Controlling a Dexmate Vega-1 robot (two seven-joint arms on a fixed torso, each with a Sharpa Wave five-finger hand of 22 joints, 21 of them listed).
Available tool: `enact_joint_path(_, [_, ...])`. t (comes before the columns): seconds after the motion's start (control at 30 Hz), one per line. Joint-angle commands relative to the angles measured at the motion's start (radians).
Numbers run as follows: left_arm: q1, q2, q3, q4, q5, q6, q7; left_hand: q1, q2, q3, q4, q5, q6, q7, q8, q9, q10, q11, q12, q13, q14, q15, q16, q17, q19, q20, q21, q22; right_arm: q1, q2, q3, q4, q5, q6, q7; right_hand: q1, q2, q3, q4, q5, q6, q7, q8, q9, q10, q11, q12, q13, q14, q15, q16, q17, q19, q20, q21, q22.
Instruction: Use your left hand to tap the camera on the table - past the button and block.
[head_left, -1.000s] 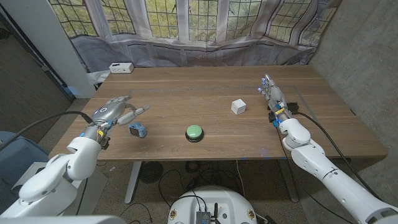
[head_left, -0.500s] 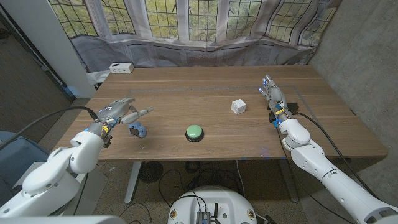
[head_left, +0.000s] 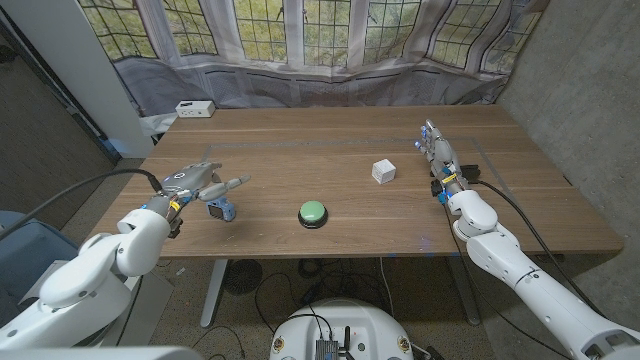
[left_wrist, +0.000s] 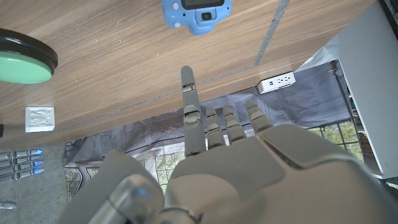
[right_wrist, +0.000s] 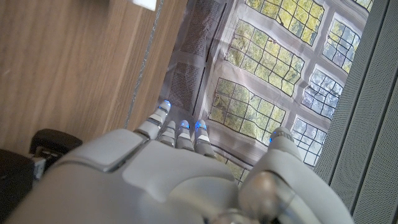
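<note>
The tap looks close but not yet made. The left hand hangs over the near left part of the bench, one finger stretched out and the others curled in, holding nothing. That pointing finger reaches out above the small blue camera, which stands on the bench just beside the hand. In the left wrist view the fingertip shows with a strip of bare wood between it and the camera — so contact has not happened, as far as I can judge, though the head view is too small to tell how high the finger rides over the camera.

The green button sits near the front edge at the middle, and the white block lies further off toward the right side; both are untouched and well apart from the left hand, which already has the right target in front of it.

The right hand is held sideways in the air, well above the right part of the bench, fingers straight and together, empty and idle.

What is left, I judge, is the short final stretch — bring the fingertip onto the camera, then lift away.
</note>
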Motion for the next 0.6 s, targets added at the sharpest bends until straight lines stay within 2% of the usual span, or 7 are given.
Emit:
enact_joint_path(0.03, [-0.016,0.035,0.045,0.004,0.023,0.064,-0.007,-0.001,0.003,-0.006,0.007,0.003,-0.001,0.000,-0.004,0.003,0.010,0.001,0.006,0.001,0.009,-0.003,0.008,0.003,-0.002,0.004,0.006,0.005,0.002,-0.004,-0.002,0.002,0.006,-0.009,0.005,-0.002,0.008,0.003,-0.006,-0.003,0.003,-0.004,0.000,0.004,0.004,0.001,0.003,0.002,0.003,0.001,0.001,0.003,0.006,0.008,0.001,0.004])
enact_joint_path(0.6, [-0.054,0.080,0.092,0.034,-0.044,0.085,0.012,0.004,0.006,-0.006,0.005,0.004,-0.020,-0.009,-0.022,0.004,0.002,0.000,0.003,0.001,0.012,-0.001,0.007,0.003,-0.007,0.005,0.004,0.005,-0.028,-0.023,0.012,-0.030,0.010,-0.021,-0.011,-0.003,0.008,0.003,-0.006,-0.004,0.004,-0.003,-0.001,0.004,0.003,0.002,0.002,0.002,0.004,0.001,0.001,0.003,0.006,0.007,0.002,0.004])
